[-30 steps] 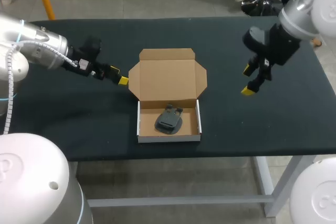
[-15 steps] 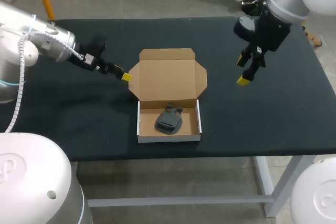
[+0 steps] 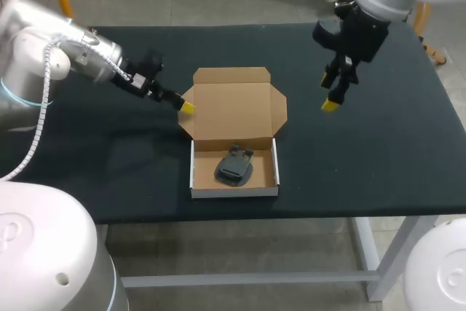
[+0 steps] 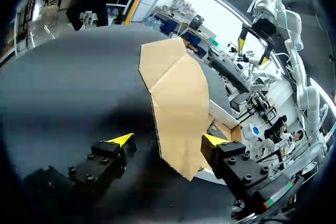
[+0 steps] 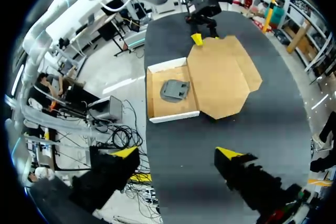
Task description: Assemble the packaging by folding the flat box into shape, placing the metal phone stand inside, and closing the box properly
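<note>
Head view: the cardboard box point(image 3: 233, 132) sits at the centre of the dark surface point(image 3: 378, 151). Its lid point(image 3: 231, 100) lies open and flat toward the upper middle of the frame, and its white-walled tray point(image 3: 234, 177) is just below it. The metal phone stand point(image 3: 234, 167) lies inside the tray. The left gripper point(image 3: 186, 106) comes in from the upper left, its yellow tip at the lid's left side flap point(image 3: 187, 120). The right gripper point(image 3: 329, 94) hangs at the upper right, well apart from the box, fingers spread

Left wrist view: the left gripper point(image 4: 168, 140) stands wide open. The brown side flap point(image 4: 181, 129) reaches in between its fingers, and I cannot tell whether either finger touches it. The rest of the box point(image 4: 163, 59) stretches ahead

Right wrist view: the right gripper point(image 5: 177, 153) is wide open and holds nothing. Ahead of it lies the box point(image 5: 223, 77), with the metal phone stand point(image 5: 176, 90) in its tray and the left gripper point(image 5: 197, 38) at the lid's far flap
</note>
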Controlling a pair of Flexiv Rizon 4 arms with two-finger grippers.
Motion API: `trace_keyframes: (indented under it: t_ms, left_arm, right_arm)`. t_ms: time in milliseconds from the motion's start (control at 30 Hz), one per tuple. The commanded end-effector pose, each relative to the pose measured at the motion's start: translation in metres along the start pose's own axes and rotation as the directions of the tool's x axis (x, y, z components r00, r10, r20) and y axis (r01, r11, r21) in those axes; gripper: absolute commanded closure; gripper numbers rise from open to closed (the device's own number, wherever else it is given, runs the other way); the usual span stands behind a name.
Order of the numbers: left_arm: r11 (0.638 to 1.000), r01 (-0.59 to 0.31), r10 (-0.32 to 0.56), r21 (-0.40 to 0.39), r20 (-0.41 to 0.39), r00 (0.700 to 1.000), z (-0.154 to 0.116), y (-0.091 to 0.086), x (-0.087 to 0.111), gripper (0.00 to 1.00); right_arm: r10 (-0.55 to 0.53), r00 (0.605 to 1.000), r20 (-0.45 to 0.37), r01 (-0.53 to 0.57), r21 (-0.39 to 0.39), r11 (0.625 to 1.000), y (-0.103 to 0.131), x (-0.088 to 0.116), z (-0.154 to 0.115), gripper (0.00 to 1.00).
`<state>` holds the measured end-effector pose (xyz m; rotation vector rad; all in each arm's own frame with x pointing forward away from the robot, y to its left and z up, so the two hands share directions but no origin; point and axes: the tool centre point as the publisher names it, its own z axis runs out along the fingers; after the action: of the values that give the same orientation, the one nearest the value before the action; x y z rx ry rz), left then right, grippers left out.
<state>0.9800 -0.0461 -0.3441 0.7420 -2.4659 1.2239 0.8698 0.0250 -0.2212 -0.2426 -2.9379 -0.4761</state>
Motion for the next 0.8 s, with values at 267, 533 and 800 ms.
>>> trace_keyframes:
  t_ms: [267, 533, 800]
  left_arm:
    - [1.0, -0.019, 0.018, -0.017, -0.071, 0.997, 0.013, -0.004, 0.004, 0.33]
    - [0.999, -0.034, 0.032, -0.019, -0.087, 0.996, 0.018, -0.006, 0.01, 0.45]
    - [0.999, -0.046, 0.044, -0.02, -0.102, 0.994, 0.022, -0.008, 0.014, 0.56]
  right_arm:
    - [0.003, 0.999, -0.05, -0.002, 0.021, 1.0, 0.005, -0.01, -0.001, 0.0]
    - [0.003, 0.999, -0.051, -0.002, 0.027, 1.0, 0.005, -0.011, -0.001, 0.0]
    - [0.001, 0.999, -0.046, 0.001, 0.031, 1.0, 0.006, -0.011, -0.002, 0.0]
